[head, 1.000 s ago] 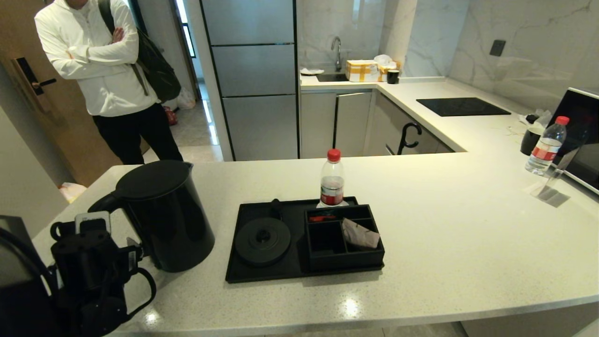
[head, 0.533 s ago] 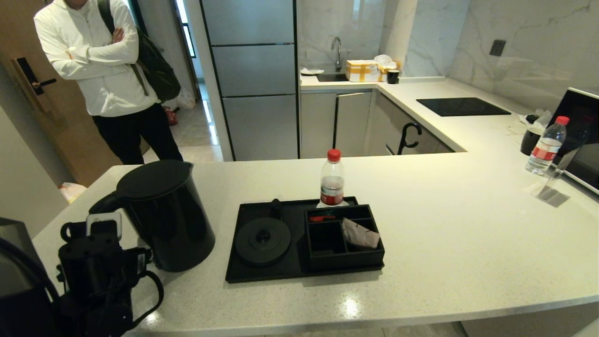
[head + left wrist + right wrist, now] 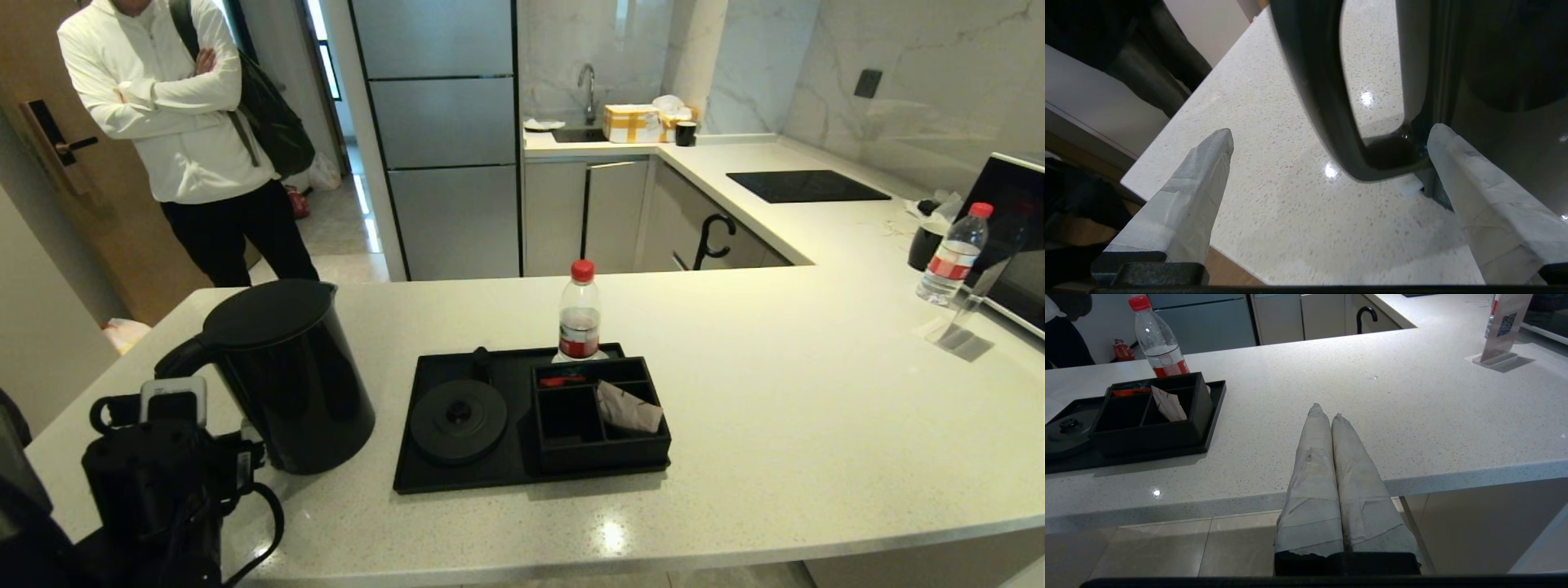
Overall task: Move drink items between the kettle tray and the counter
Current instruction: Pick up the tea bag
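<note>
The tall matte-black kettle point(image 3: 286, 376) stands on the pale speckled counter point(image 3: 775, 408), left of the black tray point(image 3: 424, 478). The tray's round kettle base point(image 3: 457, 420) is bare. A beige sachet point(image 3: 627, 408) leans in the right compartment of the organiser box point(image 3: 600, 453). My left arm's wrist point(image 3: 155, 482) sits at the counter's near-left corner, in front of the kettle's handle. My left gripper point(image 3: 1331, 134) is open, with the lower end of the loop handle point(image 3: 1327, 102) between its fingers. My right gripper point(image 3: 1327, 412) is shut and empty, low in front of the counter's edge.
A red-capped bottle point(image 3: 579, 314) stands at the tray's back edge; another bottle point(image 3: 951, 253) is far right by a black cup point(image 3: 925, 245) and a microwave point(image 3: 1020, 237). A clear sign holder point(image 3: 955, 327) stands nearby. A person point(image 3: 180, 122) stands beyond the counter's left end.
My left wrist edged slightly toward the kettle, then eased back a little to the left. The kettle, tray and sachet have not moved.
</note>
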{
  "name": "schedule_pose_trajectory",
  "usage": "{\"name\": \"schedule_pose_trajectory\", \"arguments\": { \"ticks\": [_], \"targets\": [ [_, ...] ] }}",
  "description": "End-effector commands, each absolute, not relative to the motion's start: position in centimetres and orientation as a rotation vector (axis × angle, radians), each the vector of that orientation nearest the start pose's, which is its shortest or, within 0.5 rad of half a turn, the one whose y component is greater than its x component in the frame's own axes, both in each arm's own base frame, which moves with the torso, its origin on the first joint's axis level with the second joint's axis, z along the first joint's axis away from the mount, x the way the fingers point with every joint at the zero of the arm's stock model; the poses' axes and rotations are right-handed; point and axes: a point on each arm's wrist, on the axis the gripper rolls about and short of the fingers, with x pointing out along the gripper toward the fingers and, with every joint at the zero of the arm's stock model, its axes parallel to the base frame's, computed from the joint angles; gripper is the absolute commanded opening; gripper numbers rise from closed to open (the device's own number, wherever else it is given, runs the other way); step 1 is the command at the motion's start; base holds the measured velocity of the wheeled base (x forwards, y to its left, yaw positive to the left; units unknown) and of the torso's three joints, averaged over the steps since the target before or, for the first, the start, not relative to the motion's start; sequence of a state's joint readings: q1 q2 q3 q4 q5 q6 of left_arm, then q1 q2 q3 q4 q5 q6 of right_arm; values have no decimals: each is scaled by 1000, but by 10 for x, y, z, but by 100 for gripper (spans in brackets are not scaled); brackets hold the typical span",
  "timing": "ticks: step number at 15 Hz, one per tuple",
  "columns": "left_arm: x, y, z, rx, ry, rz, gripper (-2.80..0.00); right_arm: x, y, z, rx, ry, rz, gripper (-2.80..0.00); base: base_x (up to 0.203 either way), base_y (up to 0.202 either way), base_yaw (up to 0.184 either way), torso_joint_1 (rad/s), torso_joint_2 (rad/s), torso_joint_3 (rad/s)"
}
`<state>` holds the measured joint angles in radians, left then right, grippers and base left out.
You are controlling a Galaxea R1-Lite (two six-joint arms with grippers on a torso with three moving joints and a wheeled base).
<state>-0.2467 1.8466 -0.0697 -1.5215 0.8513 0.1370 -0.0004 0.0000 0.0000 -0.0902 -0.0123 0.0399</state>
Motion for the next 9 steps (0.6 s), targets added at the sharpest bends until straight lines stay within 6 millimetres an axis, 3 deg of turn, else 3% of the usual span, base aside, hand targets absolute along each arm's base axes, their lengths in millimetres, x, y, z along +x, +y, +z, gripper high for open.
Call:
{"name": "schedule_pose_trajectory", "arguments": {
  "ticks": [1, 3, 8, 9],
  "targets": [
    [200, -37, 86, 255, 232, 582, 0, -21, 0, 77, 40, -62, -11, -280, 0, 0, 0, 0, 0, 0],
    [196, -38, 87, 258, 232, 576, 0, -21, 0, 76, 40, -61, -11, -280, 0, 0, 0, 0, 0, 0],
    [160, -38, 113, 203, 119, 557, 0, -21, 0, 77, 40, -61, -11, -280, 0, 0, 0, 0, 0, 0],
    [156, -37, 118, 200, 98, 580, -280, -21, 0, 76, 40, -60, -11, -280, 0, 0, 0, 0, 0, 0]
  ]
}}
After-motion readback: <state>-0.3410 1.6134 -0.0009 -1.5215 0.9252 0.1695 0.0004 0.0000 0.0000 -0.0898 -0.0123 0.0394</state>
